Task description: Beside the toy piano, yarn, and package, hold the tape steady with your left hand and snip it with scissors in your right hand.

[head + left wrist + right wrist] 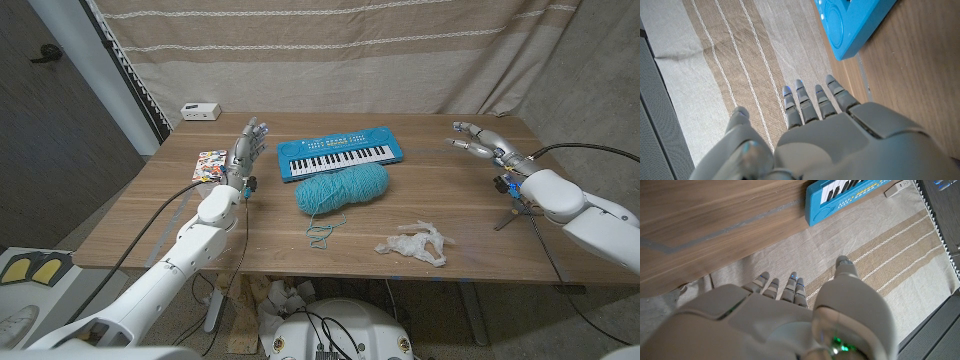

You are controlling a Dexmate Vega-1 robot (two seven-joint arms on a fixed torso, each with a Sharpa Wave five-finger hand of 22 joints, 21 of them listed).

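Turquoise yarn (342, 188) sits before the toy piano (340, 155); both hands, left (246, 145) and right (478, 138), hover spread and empty, ready to reach. No tape or scissors can be made out.

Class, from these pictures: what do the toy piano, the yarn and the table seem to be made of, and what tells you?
Toy piano: probably moulded plastic; smooth, glossy blue casing with white keys.
Yarn: soft spun fibre, matte teal; wound strands with a loose tail.
Table: wood or wood-look laminate; brown grain lines, low sheen.
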